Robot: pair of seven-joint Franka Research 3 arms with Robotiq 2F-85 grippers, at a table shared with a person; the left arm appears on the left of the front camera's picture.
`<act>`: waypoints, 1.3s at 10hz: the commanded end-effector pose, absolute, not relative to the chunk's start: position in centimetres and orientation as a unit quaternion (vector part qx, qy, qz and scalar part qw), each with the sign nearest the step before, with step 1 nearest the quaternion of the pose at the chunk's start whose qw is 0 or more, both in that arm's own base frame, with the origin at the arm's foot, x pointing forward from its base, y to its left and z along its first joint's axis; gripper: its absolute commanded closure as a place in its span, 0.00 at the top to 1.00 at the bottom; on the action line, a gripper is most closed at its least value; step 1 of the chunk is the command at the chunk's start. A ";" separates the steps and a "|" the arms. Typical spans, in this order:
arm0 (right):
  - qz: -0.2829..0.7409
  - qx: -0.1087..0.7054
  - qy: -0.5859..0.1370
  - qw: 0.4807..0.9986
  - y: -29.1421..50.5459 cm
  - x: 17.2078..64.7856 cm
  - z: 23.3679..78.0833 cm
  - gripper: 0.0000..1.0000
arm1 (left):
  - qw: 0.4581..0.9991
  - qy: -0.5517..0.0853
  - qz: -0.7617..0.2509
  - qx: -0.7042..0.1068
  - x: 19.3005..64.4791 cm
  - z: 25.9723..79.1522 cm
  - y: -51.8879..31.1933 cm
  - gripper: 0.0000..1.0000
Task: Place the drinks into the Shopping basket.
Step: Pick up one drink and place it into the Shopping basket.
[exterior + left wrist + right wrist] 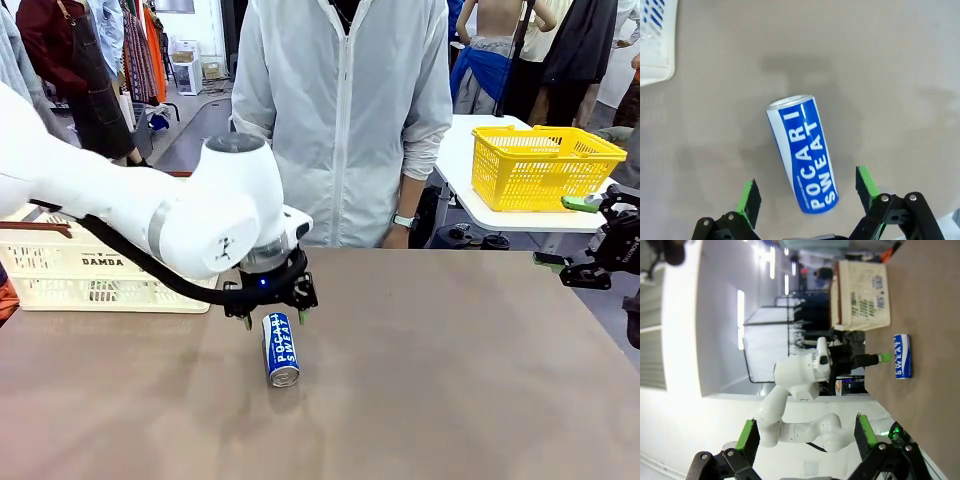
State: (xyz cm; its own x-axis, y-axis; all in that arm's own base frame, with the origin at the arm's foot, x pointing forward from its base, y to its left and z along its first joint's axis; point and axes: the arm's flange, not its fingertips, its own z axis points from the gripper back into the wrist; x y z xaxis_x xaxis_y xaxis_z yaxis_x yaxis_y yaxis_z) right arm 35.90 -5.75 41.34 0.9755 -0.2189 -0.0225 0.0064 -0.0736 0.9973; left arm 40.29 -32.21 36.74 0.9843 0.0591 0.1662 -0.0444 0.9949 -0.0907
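Table [450,380]: can [281,349] lying (lettering clear wrist-side), left pincer [274,319] agape above

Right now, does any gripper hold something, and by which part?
Nothing is held. The open left gripper hovers over the lying blue-and-white aluminium can; the right gripper is open, empty.

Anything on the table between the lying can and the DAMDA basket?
No. In the left wrist view, bare tabletop runs from the can to the basket corner.
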 end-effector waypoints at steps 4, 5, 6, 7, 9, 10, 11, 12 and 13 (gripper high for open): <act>-0.076 0.728 -0.073 0.677 -5.9 35.6 41.5 1.00 | 0.994 -0.085 0.054 -0.034 43.3 31.0 -32.9 1.00; -0.076 0.728 -0.073 0.677 -5.9 35.6 41.5 1.00 | 0.994 -0.087 0.060 -0.043 43.3 30.3 -32.8 1.00; -0.076 0.728 -0.073 0.677 -5.9 35.6 41.5 1.00 | 0.994 -0.083 0.058 -0.049 43.4 29.5 -32.8 1.00; -0.076 0.728 -0.073 0.677 -5.9 35.6 41.5 1.00 | 0.994 -0.075 0.060 -0.047 43.4 29.0 -32.8 1.00; -0.076 0.728 -0.073 0.677 -5.9 35.6 41.5 1.00 | 0.994 -0.063 0.074 -0.040 43.5 29.0 -32.8 1.00; -0.076 0.728 -0.073 0.677 -5.9 35.6 41.5 1.00 | 0.994 -0.064 0.072 -0.045 43.5 29.1 -32.8 0.41; -0.076 0.728 -0.073 0.677 -5.9 35.6 41.5 1.00 | 0.994 -0.069 0.071 -0.040 43.3 29.3 -33.0 0.00; -0.076 0.728 -0.073 0.677 -5.9 35.6 41.5 1.00 | 0.994 -0.070 0.069 -0.039 43.3 29.4 -33.2 0.00; -0.076 0.728 -0.073 0.677 -5.9 35.6 41.5 1.00 | 0.994 -0.072 0.066 -0.043 43.2 29.7 -33.3 0.00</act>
State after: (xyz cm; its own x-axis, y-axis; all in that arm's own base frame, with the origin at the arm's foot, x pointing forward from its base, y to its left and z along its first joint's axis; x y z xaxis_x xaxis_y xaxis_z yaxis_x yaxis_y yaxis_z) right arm 35.90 -5.76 41.34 0.9755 -0.2190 -0.0224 0.0064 -0.0735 0.9973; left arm 43.43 -33.02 29.80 0.9826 0.1159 0.1455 -0.1016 0.9896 -0.1020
